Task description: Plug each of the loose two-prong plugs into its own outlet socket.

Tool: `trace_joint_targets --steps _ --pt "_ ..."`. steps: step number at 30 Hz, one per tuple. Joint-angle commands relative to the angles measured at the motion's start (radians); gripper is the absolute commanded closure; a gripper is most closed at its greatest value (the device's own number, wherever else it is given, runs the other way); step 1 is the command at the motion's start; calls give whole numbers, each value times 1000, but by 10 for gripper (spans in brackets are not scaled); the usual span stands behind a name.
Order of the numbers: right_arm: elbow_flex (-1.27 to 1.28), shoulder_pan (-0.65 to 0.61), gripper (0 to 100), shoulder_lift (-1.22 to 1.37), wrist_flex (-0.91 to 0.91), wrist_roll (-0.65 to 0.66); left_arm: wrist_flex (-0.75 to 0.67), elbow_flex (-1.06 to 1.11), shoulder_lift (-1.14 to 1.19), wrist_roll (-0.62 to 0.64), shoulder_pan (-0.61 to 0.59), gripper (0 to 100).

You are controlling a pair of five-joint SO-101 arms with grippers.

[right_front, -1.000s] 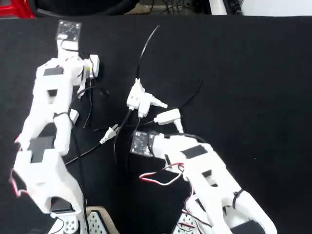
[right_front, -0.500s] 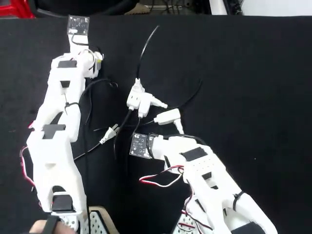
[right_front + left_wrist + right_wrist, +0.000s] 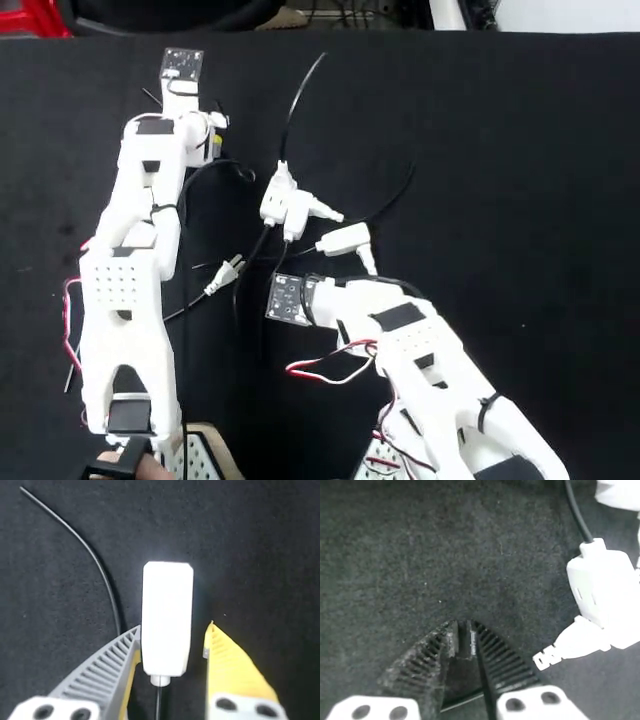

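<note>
Left gripper (image 3: 174, 626) shifted right, white block (image 3: 167, 595) half-hidden

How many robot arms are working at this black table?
2. The left white arm lies along the black table's left side; the right white arm sits at the lower right, pointing toward the middle.

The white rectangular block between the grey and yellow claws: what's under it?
The black cloth table shows all around the white rectangular plastic block; its underside and the cloth beneath are covered.
</note>
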Motion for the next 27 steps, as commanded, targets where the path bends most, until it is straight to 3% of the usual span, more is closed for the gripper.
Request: trace_joint_targets --steps 1,6,11,14,19,23,27 --pt "5 -15 962 -19 -34 5 87 -162 28 12 13 808" --pt "5 -14 962 -19 -35 5 181 -302 84 12 12 980" --pt "5 -12 962 -19 -35 5 315 -383 103 6 12 970" --pt "5 -12 962 -19 -37 5 500 -473 86 -6 -1 973" --pt "5 -11 962 -19 -37 5 899 -651 63 -150 13 972" --pt "5 -11 962 -19 -37 5 891 -575 -3 -152 -27 972" --pt "-2 -9 962 -13 -43 5 891 -334 -152 -239 -21 972"
